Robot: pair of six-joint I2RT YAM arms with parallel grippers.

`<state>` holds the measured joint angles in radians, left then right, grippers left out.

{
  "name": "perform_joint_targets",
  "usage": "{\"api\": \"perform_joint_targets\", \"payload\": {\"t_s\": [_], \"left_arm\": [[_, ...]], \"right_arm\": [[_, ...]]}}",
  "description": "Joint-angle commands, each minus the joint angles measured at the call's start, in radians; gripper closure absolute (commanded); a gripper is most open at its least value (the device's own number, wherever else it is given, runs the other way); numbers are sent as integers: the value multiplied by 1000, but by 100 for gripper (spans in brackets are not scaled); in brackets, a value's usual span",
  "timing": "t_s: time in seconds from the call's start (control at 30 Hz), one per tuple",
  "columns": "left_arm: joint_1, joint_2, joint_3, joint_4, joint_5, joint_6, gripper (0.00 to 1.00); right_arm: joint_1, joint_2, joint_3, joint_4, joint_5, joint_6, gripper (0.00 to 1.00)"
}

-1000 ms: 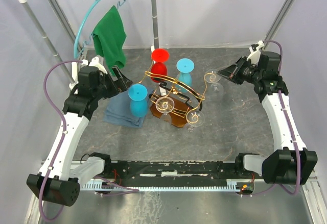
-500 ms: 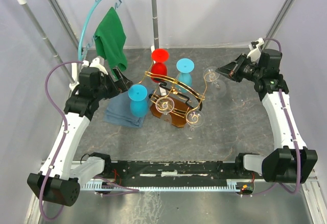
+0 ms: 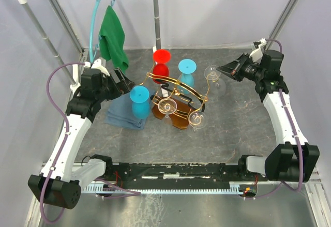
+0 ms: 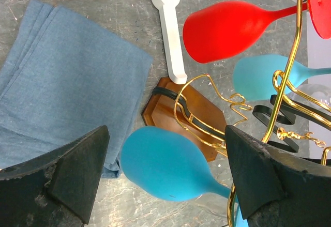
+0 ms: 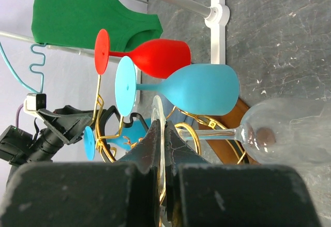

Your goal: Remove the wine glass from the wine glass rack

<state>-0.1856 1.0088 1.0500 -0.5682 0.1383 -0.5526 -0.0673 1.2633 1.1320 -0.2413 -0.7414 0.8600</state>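
Over grey table (image 3: 243,129), clear wine glass (image 3: 213,74) in pinched right fingers (image 5: 149,150) now slightly farther back; left fingers (image 4: 67,165) wide.

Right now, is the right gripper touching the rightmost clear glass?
Touching. The right wrist view shows the right gripper shut on the rightmost clear glass: its jaws pinch the thin foot disc from both sides, with no gap.

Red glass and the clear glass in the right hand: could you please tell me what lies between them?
A blue glass hangs between the red glass and the clear glass, as the right wrist view shows.
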Motion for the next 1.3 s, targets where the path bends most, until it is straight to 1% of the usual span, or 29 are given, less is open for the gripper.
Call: {"api": "perform_joint_targets", "payload": {"t_s": [0.0, 0.1, 0.2, 0.33, 0.5, 0.6, 0.73, 0.8, 0.9, 1.07, 1.2, 1.27], "left_arm": [[0, -7, -13, 25, 43, -22, 1], [0, -7, -20, 25, 34, -23, 1], [0, -9, -27, 24, 12, -26, 1], [0, 1, -30, 24, 20, -29, 1], [0, 13, -36, 29, 31, -33, 1], [-1, 14, -35, 32, 22, -25, 1], [0, 15, -35, 31, -8, -19, 1], [0, 9, -40, 33, -17, -28, 1], [0, -10, -52, 27, -53, -31, 1], [0, -51, -61, 8, -136, -4, 1], [-1, -52, -66, 10, -131, 6, 1], [-1, -53, -77, 13, -131, 9, 1]], "right_arm": [[-5, 22, 1, 200, -37, 61, 99], [-5, 33, 3, 261, -85, 100, 99], [-4, 30, 7, 278, -135, 119, 99], [-5, 8, -8, 267, -203, 138, 99], [-5, -51, -56, 206, -232, 120, 99], [-5, -90, -76, 106, -236, 60, 99], [-4, -161, -92, 37, -240, 38, 99], [-6, -192, -67, -63, -234, -24, 99], [-13, -219, 0, -291, -200, -143, 99], [-34, -262, 25, -410, -191, -177, 99], [-45, -269, 70, -554, -139, -275, 99], [-51, -265, 109, -659, -82, -334, 99]]}}
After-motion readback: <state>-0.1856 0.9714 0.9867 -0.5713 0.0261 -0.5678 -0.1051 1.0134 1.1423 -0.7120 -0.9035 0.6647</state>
